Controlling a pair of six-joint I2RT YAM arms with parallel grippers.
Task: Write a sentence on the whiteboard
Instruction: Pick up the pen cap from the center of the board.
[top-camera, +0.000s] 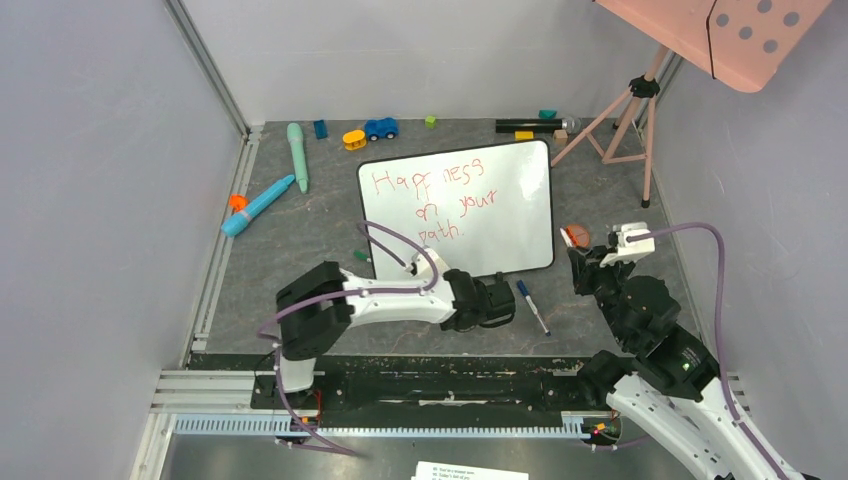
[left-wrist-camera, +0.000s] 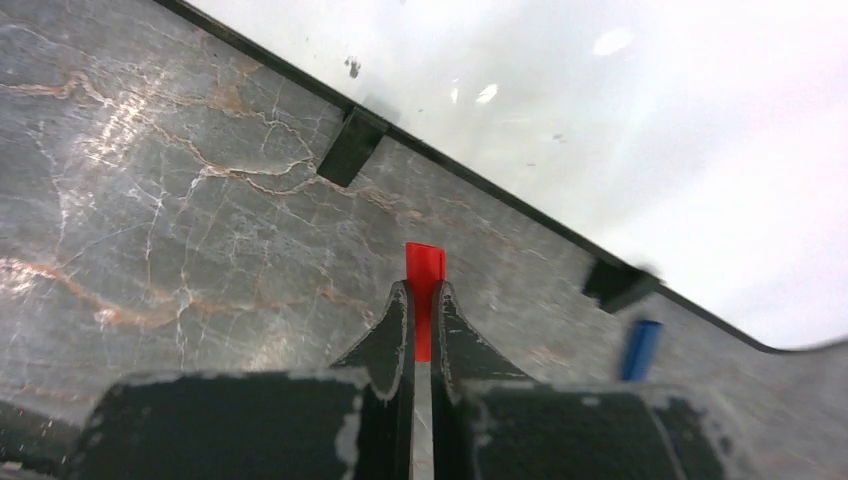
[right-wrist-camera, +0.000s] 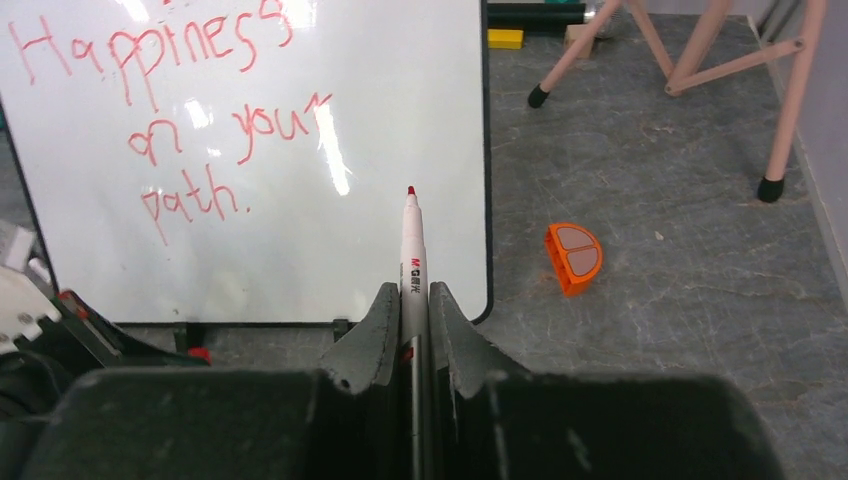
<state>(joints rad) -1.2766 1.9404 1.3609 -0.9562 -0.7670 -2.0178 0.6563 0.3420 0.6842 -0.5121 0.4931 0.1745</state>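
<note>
Whiteboard (top-camera: 505, 195) lies flat on the table with the sentence (top-camera: 440, 205) in red on its left half, three lines: "Happiness / on your / path."

The right claw (right-wrist-camera: 410, 295) sits off the whiteboard's near right corner and is clamped tight on a marker (right-wrist-camera: 411, 250). The marker's red tip is bare and points toward the blank bit right of "path." Can't tell if the tip touches anything.

The left claw (left-wrist-camera: 422, 292) is just off the whiteboard's near edge, by its black feet (left-wrist-camera: 350, 147), pinching a red cap (left-wrist-camera: 424, 262) between nearly closed fingers.

Around it: a blue marker (top-camera: 533, 307) lies on the table just off the whiteboard's near edge, between the two claws. An orange half-round toy (right-wrist-camera: 573, 258) sits just right of the whiteboard's right edge, near the right claw. The pink tripod (top-camera: 625, 115) stands past the far right corner, with a row of small toys (top-camera: 380, 128) along the far side.
</note>
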